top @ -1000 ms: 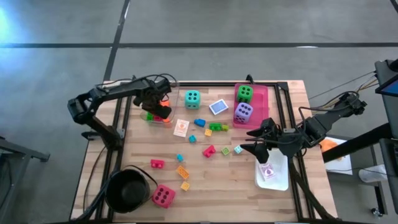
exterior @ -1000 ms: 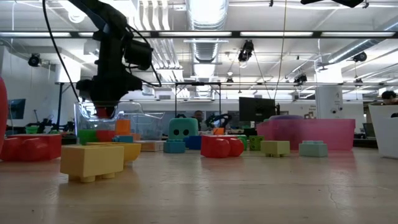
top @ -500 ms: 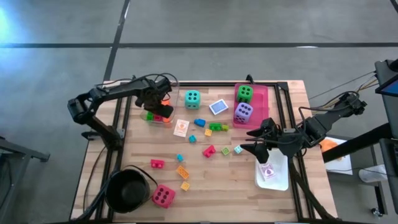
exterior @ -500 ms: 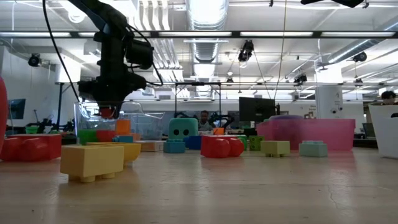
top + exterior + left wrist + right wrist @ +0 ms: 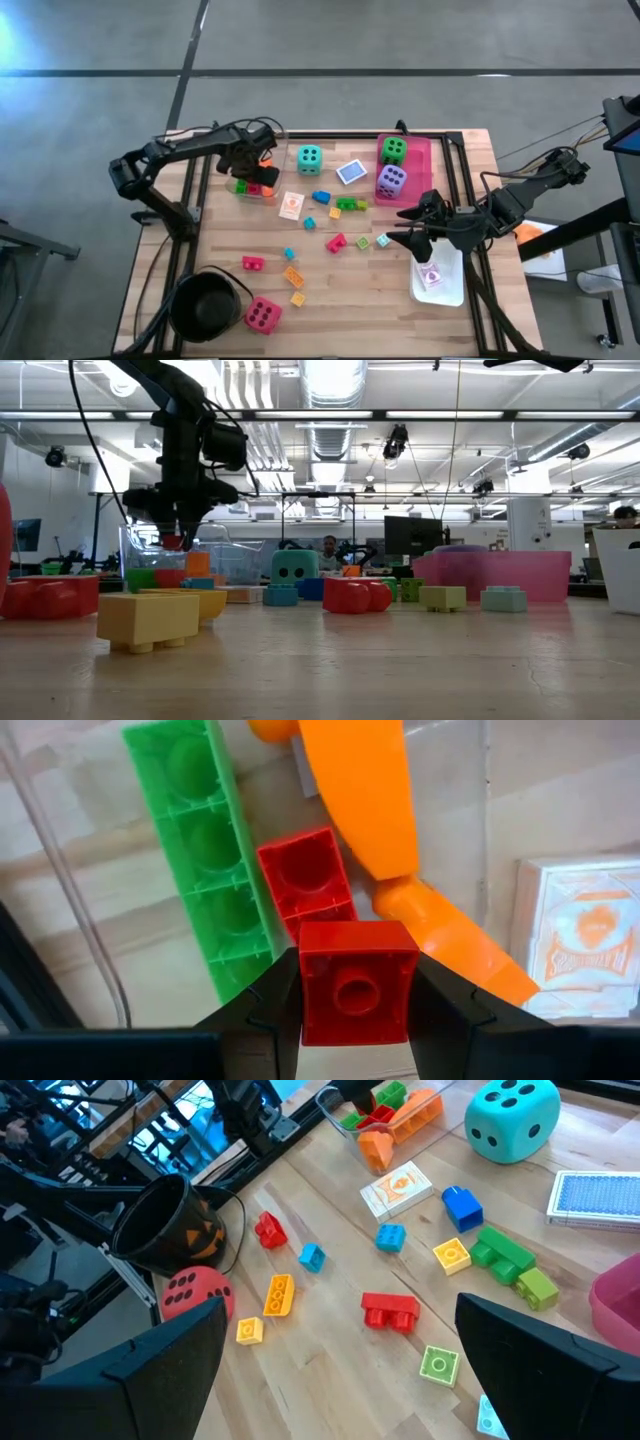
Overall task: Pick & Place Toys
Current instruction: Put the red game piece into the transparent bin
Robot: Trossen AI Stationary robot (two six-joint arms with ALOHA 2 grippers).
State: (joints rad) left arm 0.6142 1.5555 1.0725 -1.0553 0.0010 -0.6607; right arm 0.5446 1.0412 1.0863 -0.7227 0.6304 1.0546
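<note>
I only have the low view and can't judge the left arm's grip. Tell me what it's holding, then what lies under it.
Observer: The left gripper is shut on a small red block.
Operator: Now say what's below it.
Observer: A clear tray, with a long green block, another red block and orange pieces inside.
Operator: Report the right arm.
Observer: The right gripper hangs open beside the white tray, near the table's right edge.
</note>
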